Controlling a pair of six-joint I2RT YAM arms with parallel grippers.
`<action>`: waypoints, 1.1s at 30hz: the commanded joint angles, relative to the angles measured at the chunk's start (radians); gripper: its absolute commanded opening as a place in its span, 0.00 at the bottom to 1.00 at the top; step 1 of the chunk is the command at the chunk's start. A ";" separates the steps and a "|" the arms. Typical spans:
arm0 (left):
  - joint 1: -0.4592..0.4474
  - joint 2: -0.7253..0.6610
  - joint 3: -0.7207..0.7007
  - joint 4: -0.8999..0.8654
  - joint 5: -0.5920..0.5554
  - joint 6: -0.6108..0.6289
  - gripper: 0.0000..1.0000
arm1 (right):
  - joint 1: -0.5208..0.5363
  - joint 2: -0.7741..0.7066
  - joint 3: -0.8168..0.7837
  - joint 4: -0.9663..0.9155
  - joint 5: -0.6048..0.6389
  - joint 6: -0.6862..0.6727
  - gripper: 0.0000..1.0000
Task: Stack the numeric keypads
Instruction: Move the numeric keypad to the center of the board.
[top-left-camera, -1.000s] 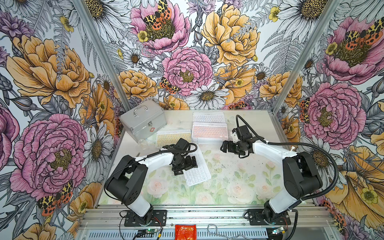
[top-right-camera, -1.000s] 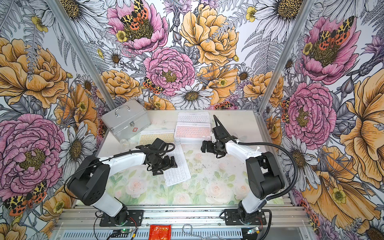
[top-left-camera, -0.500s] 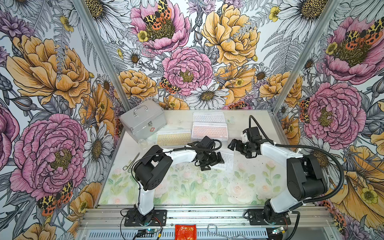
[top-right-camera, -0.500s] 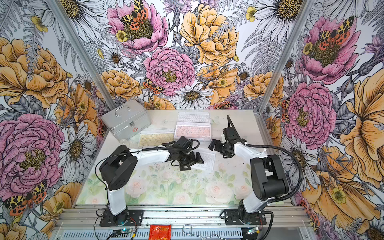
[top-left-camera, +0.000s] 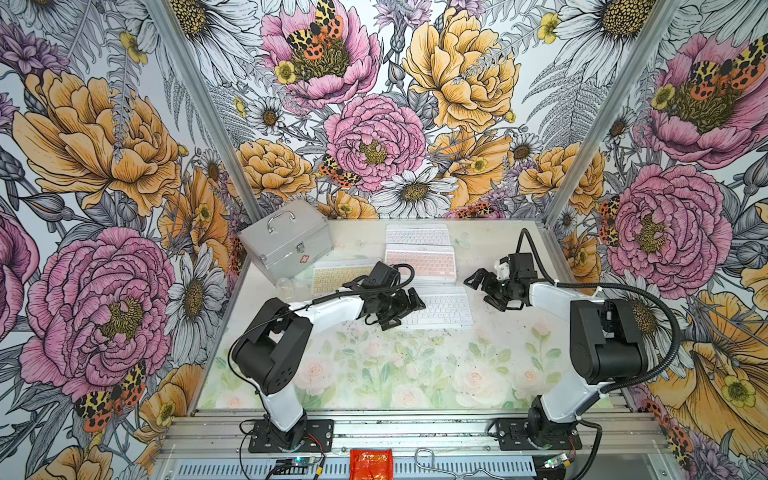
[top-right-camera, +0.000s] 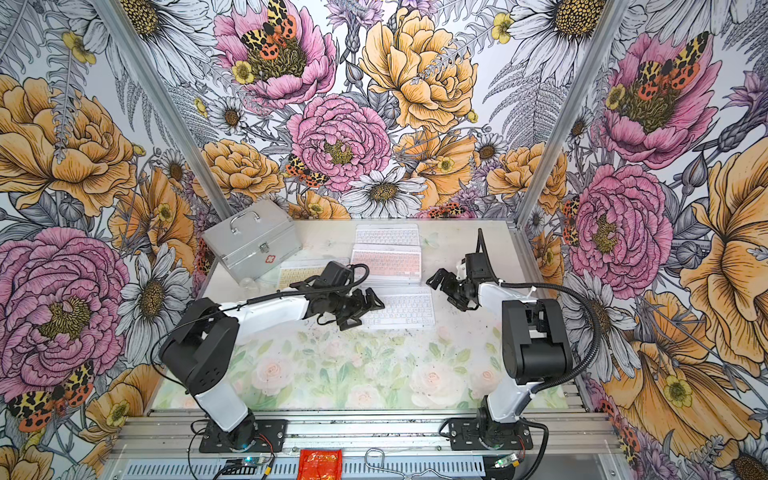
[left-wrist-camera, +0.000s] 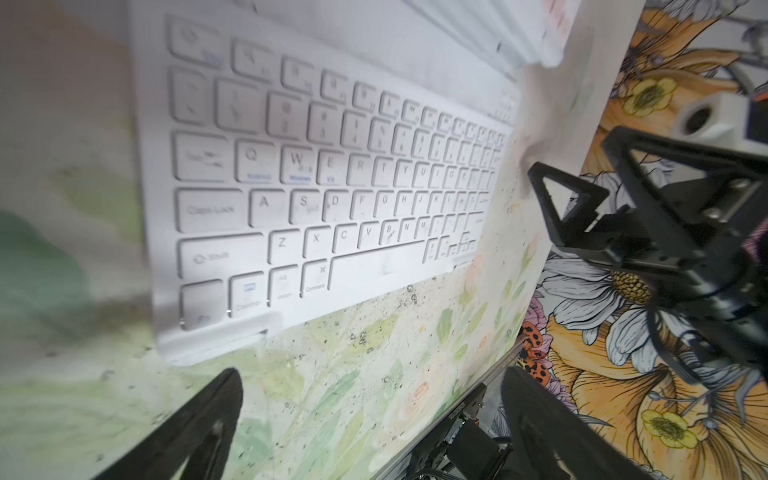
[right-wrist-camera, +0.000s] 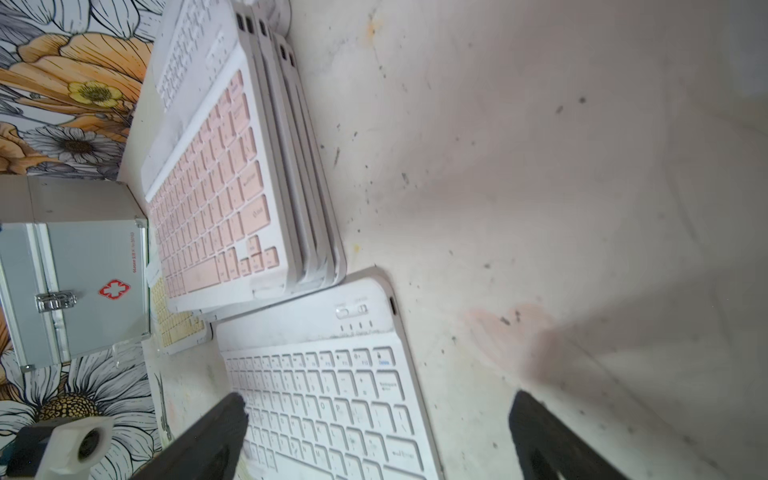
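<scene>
A white-keyed keypad (top-left-camera: 442, 309) (top-right-camera: 401, 309) lies flat mid-table. My left gripper (top-left-camera: 405, 311) (top-right-camera: 362, 312) stands open at its left end, nothing between the fingers; in the left wrist view the keypad (left-wrist-camera: 332, 187) lies just ahead of the gripper (left-wrist-camera: 374, 378). My right gripper (top-left-camera: 484, 291) (top-right-camera: 448, 291) hangs open by its right end; in the right wrist view one finger of the gripper (right-wrist-camera: 380, 399) overlaps the keypad (right-wrist-camera: 332, 395). Behind lies a stack of keypads topped by a pink one (top-left-camera: 419, 262) (right-wrist-camera: 212, 199). A further white keypad (top-left-camera: 417, 235) lies behind, and a yellow one (top-left-camera: 336, 276) is partly hidden by my left arm.
A silver metal case (top-left-camera: 286, 239) with a handle stands at the back left, touching the yellow keypad's corner. A small clear object (top-left-camera: 285, 286) lies in front of it. Flowered walls close in the table on three sides. A red packet (top-left-camera: 371, 463) lies on the front rail.
The white keypad has slid right and back, from askew left of centre to square in front of the pink-topped stack, with my left gripper alongside. My right gripper has drawn back to the right.
</scene>
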 joint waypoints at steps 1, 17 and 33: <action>0.063 0.023 0.011 -0.012 -0.040 0.080 0.99 | 0.009 0.047 0.036 0.115 -0.033 0.039 1.00; 0.078 0.240 0.126 0.053 -0.031 0.090 0.99 | 0.034 0.165 0.059 0.270 -0.135 0.095 1.00; 0.078 0.265 0.144 0.065 -0.020 0.079 0.99 | 0.042 0.159 0.012 0.331 -0.154 0.115 1.00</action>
